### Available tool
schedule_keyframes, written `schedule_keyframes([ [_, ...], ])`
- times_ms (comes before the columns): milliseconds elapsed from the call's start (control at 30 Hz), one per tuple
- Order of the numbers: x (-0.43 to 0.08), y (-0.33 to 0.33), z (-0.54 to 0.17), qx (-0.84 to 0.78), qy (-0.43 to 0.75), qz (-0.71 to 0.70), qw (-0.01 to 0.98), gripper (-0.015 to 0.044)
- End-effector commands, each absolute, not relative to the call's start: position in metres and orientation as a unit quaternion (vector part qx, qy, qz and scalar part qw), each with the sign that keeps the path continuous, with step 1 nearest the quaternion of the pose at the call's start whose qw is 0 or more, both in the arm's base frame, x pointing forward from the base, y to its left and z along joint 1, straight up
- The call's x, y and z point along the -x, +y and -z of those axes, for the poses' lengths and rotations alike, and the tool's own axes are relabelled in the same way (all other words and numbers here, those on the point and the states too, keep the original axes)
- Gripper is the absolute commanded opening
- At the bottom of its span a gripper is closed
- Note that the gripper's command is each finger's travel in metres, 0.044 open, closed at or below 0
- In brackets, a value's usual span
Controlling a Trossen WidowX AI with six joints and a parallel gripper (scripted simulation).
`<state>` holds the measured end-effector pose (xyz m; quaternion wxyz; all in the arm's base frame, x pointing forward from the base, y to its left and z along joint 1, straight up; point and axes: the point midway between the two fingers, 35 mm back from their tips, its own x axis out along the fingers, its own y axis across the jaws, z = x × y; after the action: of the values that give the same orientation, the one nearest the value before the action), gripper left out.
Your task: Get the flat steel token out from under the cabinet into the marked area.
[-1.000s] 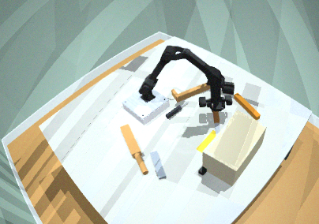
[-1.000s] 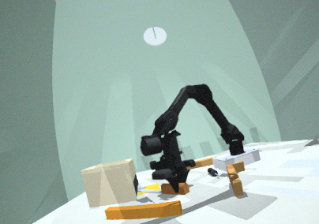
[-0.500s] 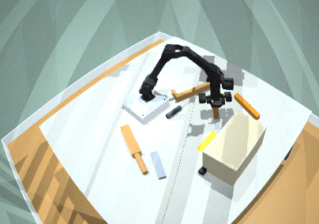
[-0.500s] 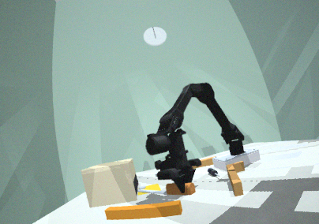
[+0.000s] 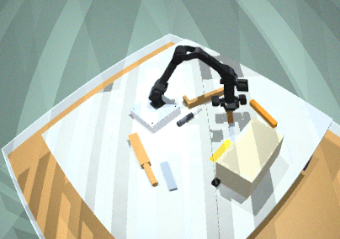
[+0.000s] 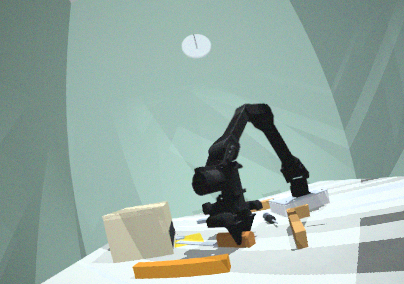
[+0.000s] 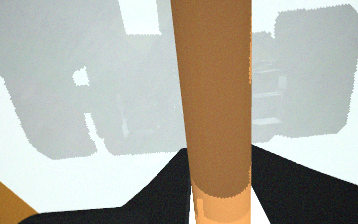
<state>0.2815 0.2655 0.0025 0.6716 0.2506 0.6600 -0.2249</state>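
Observation:
The pale beige cabinet [image 5: 252, 151] [image 6: 140, 232] stands on the table. My gripper [image 5: 230, 110] [image 6: 240, 239] [image 7: 214, 152] is shut on the orange-brown handle of a tool, low over the table in front of the cabinet. The handle [image 5: 231, 118] [image 6: 225, 240] [image 7: 215, 90] runs away from the fingers, and its thin pale blade [image 5: 231, 130] [image 6: 200, 243] points toward the cabinet; the blade's far end is hard to make out. A yellow patch [image 5: 220, 151] [image 6: 191, 239], seemingly the marked area, lies at the cabinet's front. I cannot make out the steel token.
An orange bar [image 5: 263, 113] [image 6: 181, 267] lies beside the cabinet. An L-shaped wooden piece [image 5: 204, 99] [image 6: 297, 229] and a dark screwdriver [image 5: 185, 119] [image 6: 270, 218] lie near the arm's base. A wooden paddle [image 5: 139, 149], a grey-blue strip [image 5: 168, 176] and a small black block [image 5: 215, 182] lie farther off.

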Motion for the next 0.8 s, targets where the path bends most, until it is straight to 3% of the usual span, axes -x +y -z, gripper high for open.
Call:
schedule_keyframes([
  [0,-0.276,0.27,-0.002,-0.25,0.66,0.225,0.672,0.0],
  [767,-0.258,0.286,-0.005,-0.25,0.661,0.225,0.671,0.0],
])
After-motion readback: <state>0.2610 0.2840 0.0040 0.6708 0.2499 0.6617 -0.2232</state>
